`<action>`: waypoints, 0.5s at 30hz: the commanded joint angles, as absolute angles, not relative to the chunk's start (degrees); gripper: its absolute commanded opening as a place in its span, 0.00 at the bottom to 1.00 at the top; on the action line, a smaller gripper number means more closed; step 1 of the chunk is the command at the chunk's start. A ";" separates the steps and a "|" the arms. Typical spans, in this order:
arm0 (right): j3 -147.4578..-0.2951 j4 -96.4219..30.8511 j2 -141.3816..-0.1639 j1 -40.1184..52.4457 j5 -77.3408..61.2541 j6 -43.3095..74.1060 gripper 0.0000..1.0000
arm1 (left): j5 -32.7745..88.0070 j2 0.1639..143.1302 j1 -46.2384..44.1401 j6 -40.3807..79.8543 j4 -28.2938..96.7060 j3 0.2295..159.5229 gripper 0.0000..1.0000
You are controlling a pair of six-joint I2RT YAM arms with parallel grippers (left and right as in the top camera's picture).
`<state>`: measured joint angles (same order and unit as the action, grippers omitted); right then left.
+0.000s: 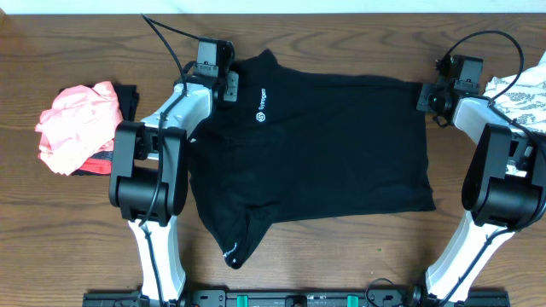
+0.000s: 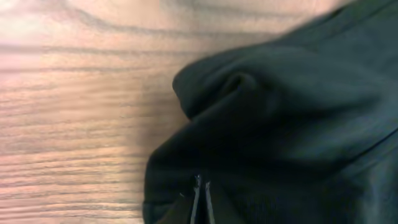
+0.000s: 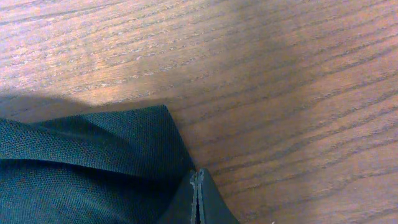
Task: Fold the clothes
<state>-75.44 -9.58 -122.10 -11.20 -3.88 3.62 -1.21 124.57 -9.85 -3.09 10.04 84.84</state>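
Lying spread flat on the wooden counter (image 1: 341, 264), the black garment (image 1: 341, 162) is the large piece among the clothes. A small white logo print (image 1: 263, 117) sits on its far-left part, just beside the collar (image 1: 266, 58). One sleeve (image 1: 235, 247) trails off its near-left corner.

The left arm (image 1: 153, 162) stretches along the garment's left edge and covers part of it. The left jaws are down at the garment's far-left corner, on the far side of the collar. In the left wrist view the fingertips (image 2: 196, 205) are pressed close together with black cloth gathered around them. They are clamped on the garment, and the fabric above them is bunched into a raised fold (image 2: 242, 87). Bare wood shows to the left of that fold.

The right arm (image 1: 499, 170) stands just off the garment's right edge. The right jaws are at the garment's far-right corner. In the right wrist view the fingertips (image 3: 214, 211) are squeezed fully together at the very edge of the cloth, just below its pointed corner (image 3: 163, 109). Whether any fabric is caught between them cannot be told.

Well to the left of the black garment, beyond the left arm, lies a crumpled coral-pink garment (image 1: 77, 128). Beyond the right arm, past the black garment's far-right corner, a white leaf-patterned garment (image 1: 525, 89) lies partly out of frame.
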 commanded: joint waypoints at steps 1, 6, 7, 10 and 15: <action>-72.05 -13.15 -126.30 -11.55 -4.10 2.66 0.01 | 1.69 128.70 -8.56 -4.51 10.31 85.30 0.06; -72.05 -13.15 -126.30 -11.55 -4.12 2.68 0.01 | 1.65 131.72 -7.53 -5.63 6.09 85.30 0.06; -72.05 -13.15 -126.30 -11.55 -4.12 2.66 0.01 | 1.61 132.29 -7.29 -6.31 4.43 85.30 0.06; -72.05 -13.56 -126.30 -11.42 -4.12 2.66 0.01 | 0.03 133.80 -6.35 -7.38 -2.04 85.30 0.06; -72.05 -14.31 -126.30 -11.40 -4.10 2.46 0.01 | -0.10 134.54 -4.49 -7.49 -12.71 85.30 0.06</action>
<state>-75.66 -10.68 -121.97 -11.20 -4.08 3.44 1.26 132.42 -6.26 -6.28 -10.55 85.52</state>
